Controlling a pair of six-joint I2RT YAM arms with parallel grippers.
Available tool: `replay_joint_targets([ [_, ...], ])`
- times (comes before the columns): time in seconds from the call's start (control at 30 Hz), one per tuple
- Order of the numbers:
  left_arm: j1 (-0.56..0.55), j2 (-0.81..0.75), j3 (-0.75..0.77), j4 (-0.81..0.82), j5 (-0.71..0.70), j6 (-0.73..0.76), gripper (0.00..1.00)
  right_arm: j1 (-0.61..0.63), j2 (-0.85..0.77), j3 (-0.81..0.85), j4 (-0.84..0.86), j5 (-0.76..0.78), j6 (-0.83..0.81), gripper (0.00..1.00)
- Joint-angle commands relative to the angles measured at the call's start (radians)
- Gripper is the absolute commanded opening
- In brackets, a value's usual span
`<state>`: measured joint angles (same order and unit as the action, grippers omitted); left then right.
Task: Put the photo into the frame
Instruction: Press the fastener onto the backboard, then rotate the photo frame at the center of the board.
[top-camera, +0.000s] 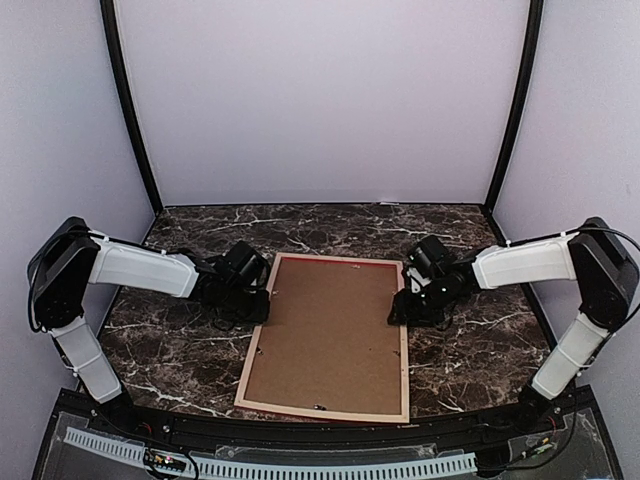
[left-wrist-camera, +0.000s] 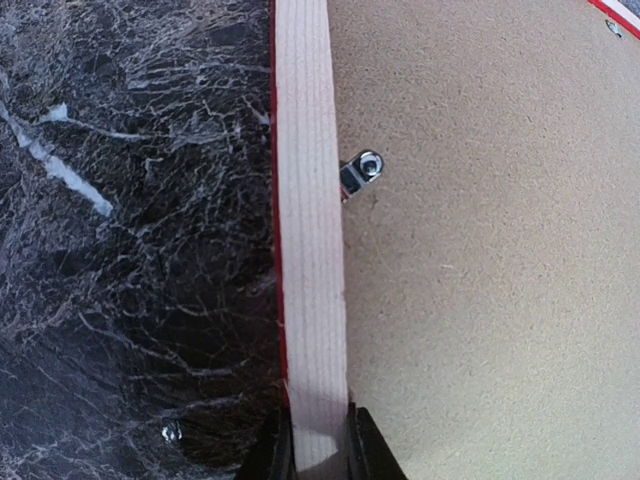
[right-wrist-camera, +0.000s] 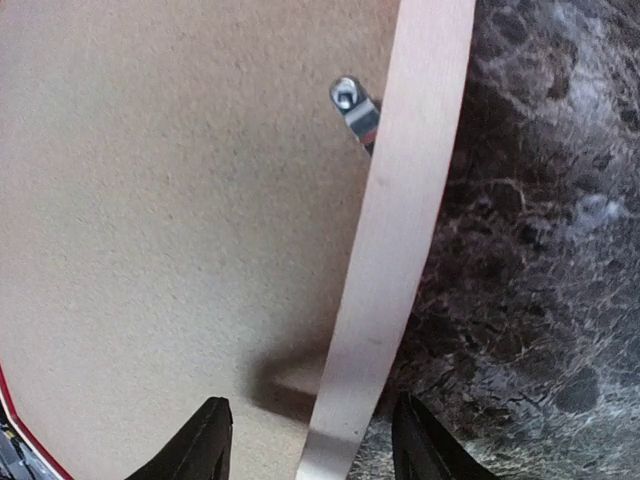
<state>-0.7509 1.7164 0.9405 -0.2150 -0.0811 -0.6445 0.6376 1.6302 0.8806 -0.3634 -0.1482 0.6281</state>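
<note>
One firm hold logged. Found left gripper (left-wrist-camera: 318, 455) clenched on left rail of frame (left-wrist-camera: 310, 250), probably pinning it flat. Found right gripper (right-wrist-camera: 310, 440) released, fingers (right-wrist-camera: 205, 440) astride frame's right rail. Noted frame back-up, backing board (top-camera: 330, 335) seated inside. Saw no photo; presumably under that board.
</note>
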Motion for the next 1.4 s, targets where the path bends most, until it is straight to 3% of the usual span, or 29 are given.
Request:
replay_joint_targets([
  [0.0, -0.016, -0.019, -0.023, 0.010, 0.052, -0.010, 0.15, 0.039, -0.008, -0.043, -0.003, 0.077, 0.073, 0.52],
  [0.13, -0.015, -0.032, -0.030, 0.020, 0.056, -0.014, 0.16, 0.047, 0.010, -0.048, -0.005, 0.101, 0.067, 0.43],
  [0.23, -0.015, -0.055, -0.047, 0.043, 0.073, -0.016, 0.23, 0.046, 0.021, -0.023, -0.028, 0.129, 0.039, 0.33],
  [0.4, -0.013, -0.109, -0.067, 0.073, 0.072, -0.010, 0.55, 0.040, 0.047, 0.031, -0.073, 0.185, -0.047, 0.17],
  [0.6, -0.008, -0.179, -0.036, 0.034, 0.039, 0.076, 0.72, 0.006, 0.079, 0.092, -0.118, 0.185, -0.219, 0.07],
  [0.73, 0.012, -0.203, -0.008, 0.013, 0.038, 0.146, 0.78, -0.023, 0.116, 0.160, -0.168, 0.178, -0.365, 0.05],
  [0.97, 0.086, -0.154, 0.074, -0.030, 0.161, 0.277, 0.82, -0.036, 0.187, 0.264, -0.196, 0.077, -0.556, 0.03],
  [1.23, 0.129, 0.027, 0.291, -0.142, 0.200, 0.492, 0.82, -0.055, 0.324, 0.434, -0.258, -0.014, -0.762, 0.01],
  [1.37, 0.138, 0.133, 0.393, -0.212, 0.177, 0.567, 0.82, -0.076, 0.386, 0.503, -0.277, -0.071, -0.808, 0.08],
])
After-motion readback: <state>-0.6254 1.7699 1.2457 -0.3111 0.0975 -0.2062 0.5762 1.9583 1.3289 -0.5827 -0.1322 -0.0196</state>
